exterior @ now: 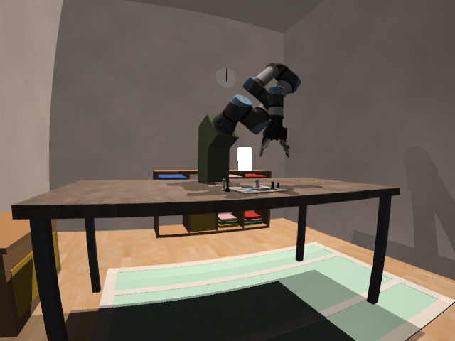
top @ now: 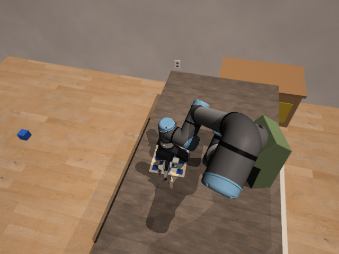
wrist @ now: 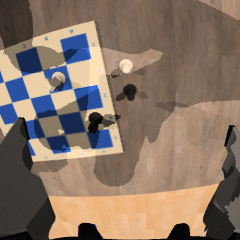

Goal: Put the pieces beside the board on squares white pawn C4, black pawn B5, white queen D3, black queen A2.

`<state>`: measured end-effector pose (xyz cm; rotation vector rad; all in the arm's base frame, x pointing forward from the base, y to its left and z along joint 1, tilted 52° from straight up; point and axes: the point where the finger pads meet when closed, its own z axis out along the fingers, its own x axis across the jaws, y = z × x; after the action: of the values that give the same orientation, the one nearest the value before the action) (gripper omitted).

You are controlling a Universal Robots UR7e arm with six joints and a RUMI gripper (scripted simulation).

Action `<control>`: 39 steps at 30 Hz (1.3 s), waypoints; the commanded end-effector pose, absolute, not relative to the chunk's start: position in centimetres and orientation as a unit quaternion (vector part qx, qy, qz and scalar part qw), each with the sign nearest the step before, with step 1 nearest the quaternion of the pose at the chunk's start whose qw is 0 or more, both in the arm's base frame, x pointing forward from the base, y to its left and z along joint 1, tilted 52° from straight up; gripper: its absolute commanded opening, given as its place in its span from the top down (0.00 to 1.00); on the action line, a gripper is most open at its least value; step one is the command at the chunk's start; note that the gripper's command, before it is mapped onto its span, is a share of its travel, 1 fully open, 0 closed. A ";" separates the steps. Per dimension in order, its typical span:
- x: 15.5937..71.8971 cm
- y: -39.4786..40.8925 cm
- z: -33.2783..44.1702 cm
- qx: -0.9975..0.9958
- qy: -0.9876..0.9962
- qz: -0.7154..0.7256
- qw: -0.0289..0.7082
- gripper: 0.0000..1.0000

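Dark wood-grain desk under a folded grey arm, pincer hanging high, jaws wide and bare.

Blue-and-cream board at left; beside its edge stand a rounded white pawn and black pawn, off-board.

grey arm, light-blue joint caps, black hand.

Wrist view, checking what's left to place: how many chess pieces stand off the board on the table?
2: a white piece and a black piece, both just right of the board. Others may lie outside this view.
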<state>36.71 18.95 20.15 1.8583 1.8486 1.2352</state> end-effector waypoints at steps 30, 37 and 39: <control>37.3 20.1 19.7 0.814 0.380 0.438 -0.029 0.00; 37.6 20.5 19.5 0.857 0.269 0.431 -0.086 0.00; 37.7 20.6 19.5 0.867 0.234 0.427 -0.104 0.00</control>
<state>37.47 20.30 19.57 2.7776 1.0365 1.4421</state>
